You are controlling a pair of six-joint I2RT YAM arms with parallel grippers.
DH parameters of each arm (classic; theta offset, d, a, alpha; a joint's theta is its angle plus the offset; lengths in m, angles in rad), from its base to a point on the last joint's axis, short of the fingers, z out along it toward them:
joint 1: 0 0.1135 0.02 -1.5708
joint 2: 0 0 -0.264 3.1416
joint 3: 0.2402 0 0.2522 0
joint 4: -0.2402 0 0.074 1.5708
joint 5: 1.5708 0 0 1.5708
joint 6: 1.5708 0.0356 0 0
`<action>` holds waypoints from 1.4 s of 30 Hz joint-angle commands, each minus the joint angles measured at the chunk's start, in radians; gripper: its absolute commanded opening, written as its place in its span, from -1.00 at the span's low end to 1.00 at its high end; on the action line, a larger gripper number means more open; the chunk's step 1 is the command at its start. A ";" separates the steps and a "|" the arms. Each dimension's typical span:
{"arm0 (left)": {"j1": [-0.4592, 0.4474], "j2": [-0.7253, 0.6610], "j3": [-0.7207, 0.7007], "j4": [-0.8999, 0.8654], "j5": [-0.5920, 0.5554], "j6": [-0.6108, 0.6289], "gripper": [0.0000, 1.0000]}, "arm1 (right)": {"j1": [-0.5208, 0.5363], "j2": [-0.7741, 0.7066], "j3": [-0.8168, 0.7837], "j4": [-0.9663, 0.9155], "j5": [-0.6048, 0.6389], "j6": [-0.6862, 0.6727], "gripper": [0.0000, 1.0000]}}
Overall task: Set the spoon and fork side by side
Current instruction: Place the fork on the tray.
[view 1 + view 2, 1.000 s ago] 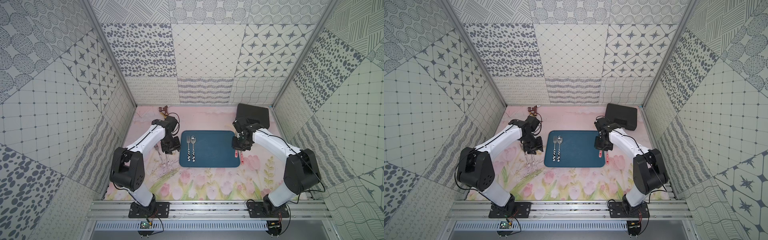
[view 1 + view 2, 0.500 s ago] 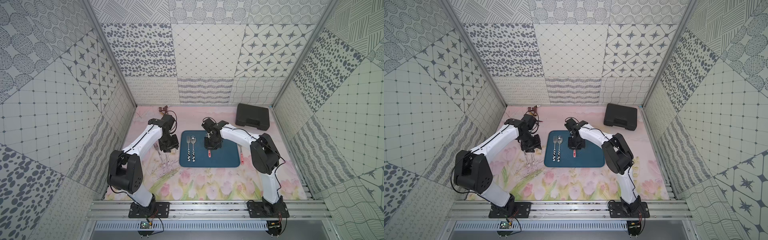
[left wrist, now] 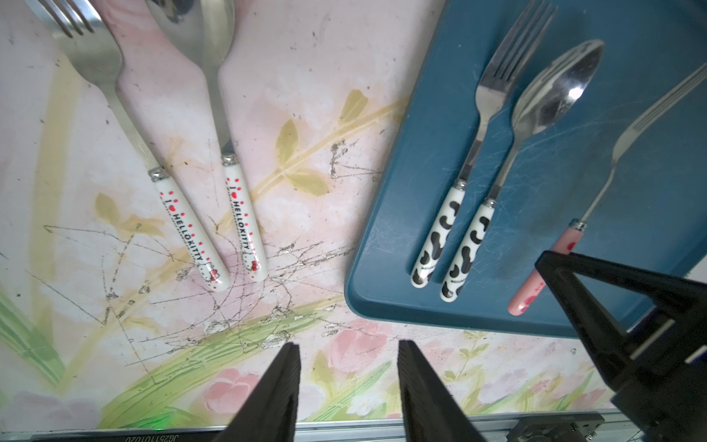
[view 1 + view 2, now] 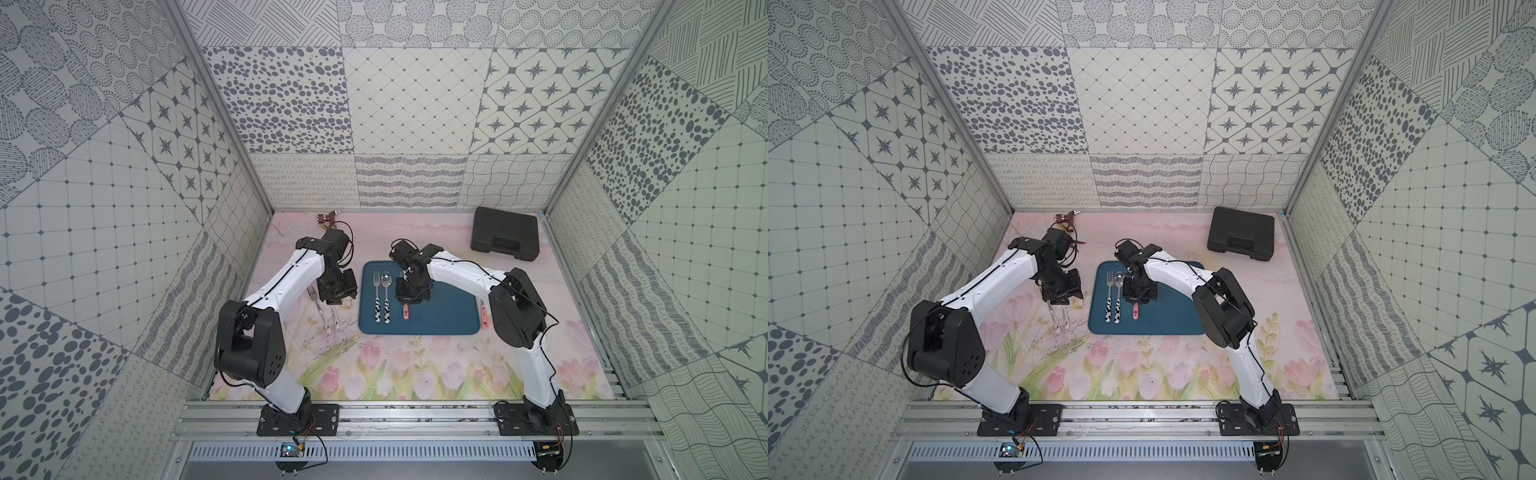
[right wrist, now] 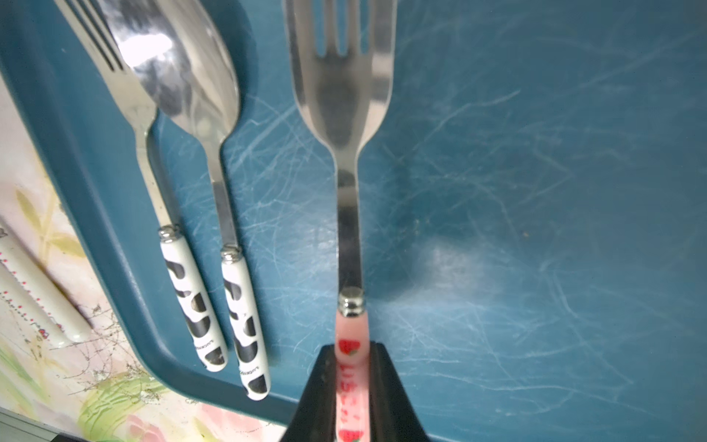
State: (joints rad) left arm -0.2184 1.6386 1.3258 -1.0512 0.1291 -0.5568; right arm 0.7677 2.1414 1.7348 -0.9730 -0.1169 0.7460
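Your right wrist view shows the right jaws clamped narrow on the strawberry handle of the pink fork [image 5: 346, 153], over the blue tray [image 5: 535, 229], just right of the cow-patterned fork [image 5: 187, 294] and cow-patterned spoon [image 5: 183, 76]. Only a top view shows a pink-handled utensil [image 4: 483, 316] on the surface [image 4: 569, 291] beside the tray's right edge. The left jaws stand partly apart and empty near the Hello Kitty spoon [image 3: 241, 218]. Bare tray lies right of the held fork.
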 commanded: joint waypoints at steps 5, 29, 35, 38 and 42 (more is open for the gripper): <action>0.006 -0.018 -0.012 -0.005 0.027 0.020 -0.06 | 0.003 0.002 -0.049 0.012 0.009 0.038 -0.76; 0.007 -0.010 -0.024 0.006 0.032 0.018 -0.06 | 0.005 0.048 -0.029 0.028 0.046 0.020 -0.57; 0.006 -0.010 -0.025 0.007 0.032 0.020 -0.06 | 0.005 0.033 -0.029 0.028 0.061 0.023 -0.38; 0.005 -0.013 -0.027 0.008 0.033 0.019 -0.05 | 0.002 0.009 -0.015 0.024 0.074 0.021 -0.35; 0.005 -0.013 -0.022 0.004 0.038 0.015 -0.05 | -0.021 -0.079 -0.020 -0.001 0.140 0.024 -0.30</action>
State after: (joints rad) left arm -0.2150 1.6295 1.2987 -1.0367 0.1528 -0.5533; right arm 0.7635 2.1506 1.6962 -0.9585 -0.0475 0.7738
